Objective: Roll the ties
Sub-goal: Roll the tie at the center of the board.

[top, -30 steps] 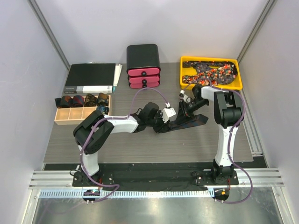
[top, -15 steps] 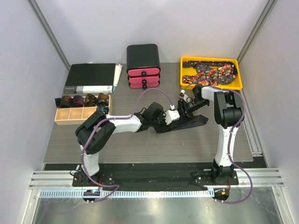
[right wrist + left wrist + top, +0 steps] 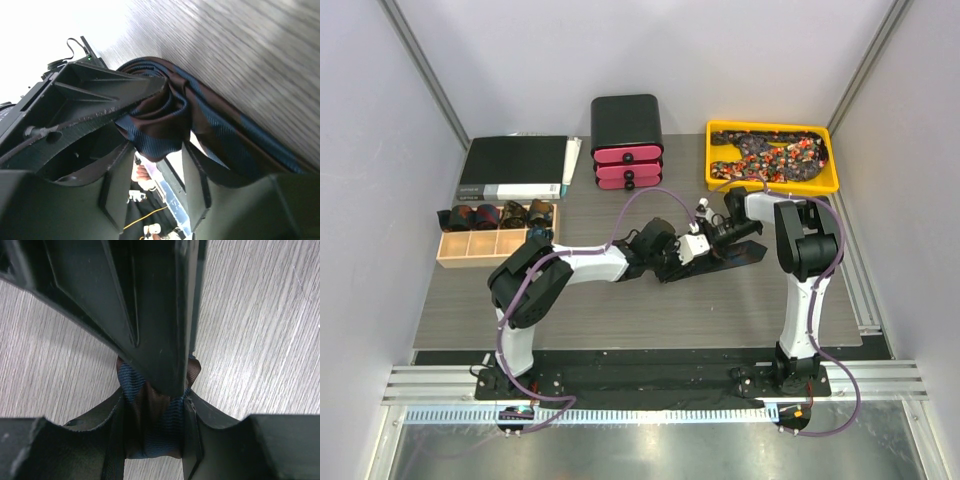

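1. While both arms are reaching in from the near edge of the table (image 3: 620, 310), the two grippers are meeting mid-table on one tie (image 3: 160, 117), blue and brown striped
2. left gripper (image 3: 155, 407) is pinching that tie, with the striped fabric filling the whole gap between its fingers (image 3: 112, 445)
3. right gripper (image 3: 157, 149) is coming at the same spot from the far right. The tip of the rolled end is sitting between its fingertips (image 3: 116, 185), but I cannot tell whether it is clamping or only straddling the roll
4. in the left wrist view a dark finger of the right gripper is touching the fabric from above, right at the pinch
5. the rolled end is showing a few tight turns in the right wrist view. The unrolled rest of the tie is lying flat on the table and trailing toward the right side
6. farther back on the left, a wooden box (image 3: 460, 250) is sitting on the table, with rolled ties (image 3: 500, 213) standing in its far row of compartments
7. along the far edge, a black binder (image 3: 515, 160) is lying on the left, a black and pink drawer unit (image 3: 627, 140) is standing in the middle, and a yellow tray (image 3: 770, 186) on the right is holding loose patterned ties (image 3: 770, 150)
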Available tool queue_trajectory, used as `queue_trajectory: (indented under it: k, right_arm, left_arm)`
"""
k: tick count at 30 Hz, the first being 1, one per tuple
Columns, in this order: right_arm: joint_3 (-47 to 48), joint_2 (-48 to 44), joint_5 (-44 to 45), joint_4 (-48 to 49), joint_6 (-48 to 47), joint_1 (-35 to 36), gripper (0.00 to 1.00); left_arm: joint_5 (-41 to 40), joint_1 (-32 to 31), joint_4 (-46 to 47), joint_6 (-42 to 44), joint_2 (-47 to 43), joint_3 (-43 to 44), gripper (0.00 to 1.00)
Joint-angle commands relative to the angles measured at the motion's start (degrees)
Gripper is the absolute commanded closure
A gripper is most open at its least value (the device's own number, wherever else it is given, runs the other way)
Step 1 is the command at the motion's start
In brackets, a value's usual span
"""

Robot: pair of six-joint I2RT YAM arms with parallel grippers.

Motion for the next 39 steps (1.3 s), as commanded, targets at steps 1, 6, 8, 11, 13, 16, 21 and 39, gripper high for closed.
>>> queue_trajectory:
  k: [1,6,8,11,13,16,21,39]
  right_arm:
    - [1.1,-0.3,-0.5,3.7,1.1,0.5,0.55]
    - [2.1,1.0,4.3,4.9,1.1,0.6,0.82]
    - [1.6,1.1,6.4,5.4,1.1,0.5,0.84]
    - [0.7,1.5,9.9,5.6,1.1,0.5,0.91]
    - [0.3,1.8,11.4,6.1,1.1,0.5,0.96]
    - [-0.2,2.8,13.7,6.4,1.1,0.4,0.99]
    - [0.3,4.5,15.8,6.4,3.5,0.4,0.99]
    - [2.9,9.1,18.7,3.7,3.7,0.4,0.99]
  left_arm:
    - [-3.3,0.1,-11.1,2.3,5.3,-2.5,0.96]
    - [-2.3,0.3,-11.2,3.0,4.6,-2.7,0.94]
    - [-1.5,0.3,-11.3,3.3,3.9,-2.8,0.92]
    - [1.5,1.3,-10.6,3.4,2.1,-3.0,0.8]
    - [5.2,2.7,-9.3,2.3,0.6,-3.1,0.65]
    - [10.5,4.6,-5.9,0.7,-2.7,-4.1,0.51]
    - [13.9,6.1,-1.2,0.4,-4.5,-5.0,0.44]
    - [20.5,6.2,11.0,-1.1,0.7,-2.4,0.24]
